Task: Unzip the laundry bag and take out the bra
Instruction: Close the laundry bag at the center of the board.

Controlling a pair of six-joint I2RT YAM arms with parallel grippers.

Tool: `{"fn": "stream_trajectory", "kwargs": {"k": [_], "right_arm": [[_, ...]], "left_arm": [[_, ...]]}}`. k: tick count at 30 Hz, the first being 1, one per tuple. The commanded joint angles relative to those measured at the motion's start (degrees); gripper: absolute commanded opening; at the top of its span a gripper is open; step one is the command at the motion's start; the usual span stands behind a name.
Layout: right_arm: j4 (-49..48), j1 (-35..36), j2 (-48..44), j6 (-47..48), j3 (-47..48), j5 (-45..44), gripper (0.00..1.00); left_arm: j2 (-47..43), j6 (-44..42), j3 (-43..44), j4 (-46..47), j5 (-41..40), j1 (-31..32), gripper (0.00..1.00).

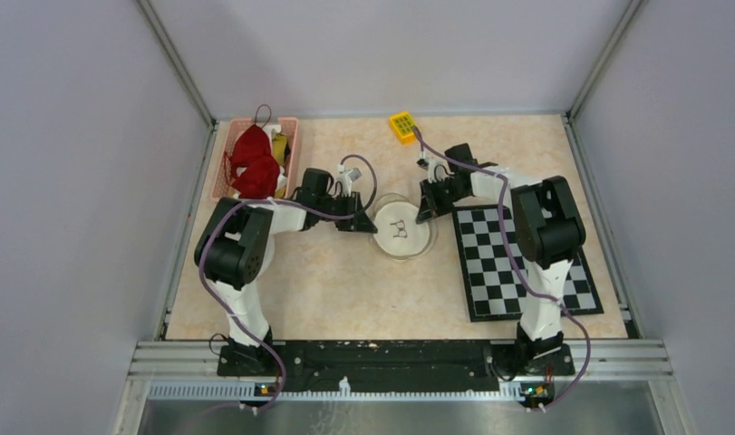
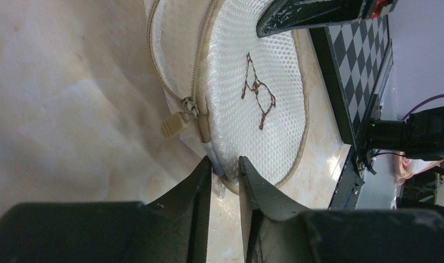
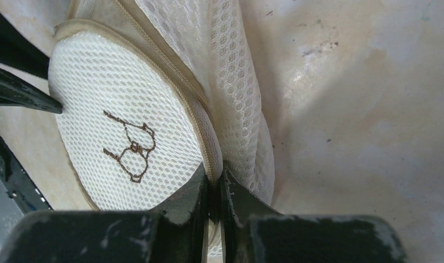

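Note:
The round white mesh laundry bag [image 1: 401, 231] lies mid-table, with a brown bra outline stitched on its top. In the left wrist view the bag [image 2: 258, 126] shows its zipper slider and beige pull tab [image 2: 173, 125] on the side wall. My left gripper [image 2: 225, 165] is closing on the bag's rim just below that tab. My right gripper [image 3: 215, 178] pinches the zipper seam on the bag's [image 3: 99, 98] opposite side. In the top view the left gripper [image 1: 362, 222] and right gripper [image 1: 427, 213] flank the bag. The bra itself is hidden.
A pink basket [image 1: 293, 136] with red clothing stands at the back left, close to the left arm. A yellow block [image 1: 402, 127] sits at the back centre. A black-and-white checkerboard mat [image 1: 517, 263] lies under the right arm.

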State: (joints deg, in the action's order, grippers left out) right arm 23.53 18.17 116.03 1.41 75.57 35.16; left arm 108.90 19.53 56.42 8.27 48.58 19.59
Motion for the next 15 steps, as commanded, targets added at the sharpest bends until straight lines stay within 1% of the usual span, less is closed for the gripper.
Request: {"fn": "stream_trajectory", "kwargs": {"k": [1,3,5,6,8,11,13,15], "right_arm": [[-0.5,0.3,-0.4,4.0,2.7,-5.5,0.11],[-0.9,0.3,-1.7,4.6,2.9,-5.4,0.14],[-0.8,0.3,-2.8,5.3,3.0,-4.9,0.20],[-0.2,0.3,-3.2,5.7,3.0,-4.4,0.25],[2.4,0.3,-4.0,7.0,3.3,-2.9,0.31],[4.7,0.3,-6.5,8.6,2.7,-0.1,0.40],[5.2,0.2,-8.9,9.5,1.8,1.5,0.44],[5.7,0.2,-11.7,10.5,1.2,2.9,0.49]], "left_arm": [[-8.2,3.2,-4.8,1.8,1.1,0.0,0.23],[-10.3,3.2,-6.4,1.4,0.3,-0.2,0.18],[-12.0,1.4,-7.2,-0.1,-1.7,-0.2,0.11],[-12.6,-0.1,-7.1,-1.4,-2.4,-0.1,0.07],[-13.0,-3.9,-6.2,-5.0,-4.3,-0.1,0.00],[-13.2,-8.6,-5.3,-8.0,-4.1,-0.2,0.00],[-14.1,-11.9,-5.2,-10.1,-4.2,0.0,0.00],[-15.1,-15.5,-4.7,-11.3,-5.0,0.1,0.00]]}}
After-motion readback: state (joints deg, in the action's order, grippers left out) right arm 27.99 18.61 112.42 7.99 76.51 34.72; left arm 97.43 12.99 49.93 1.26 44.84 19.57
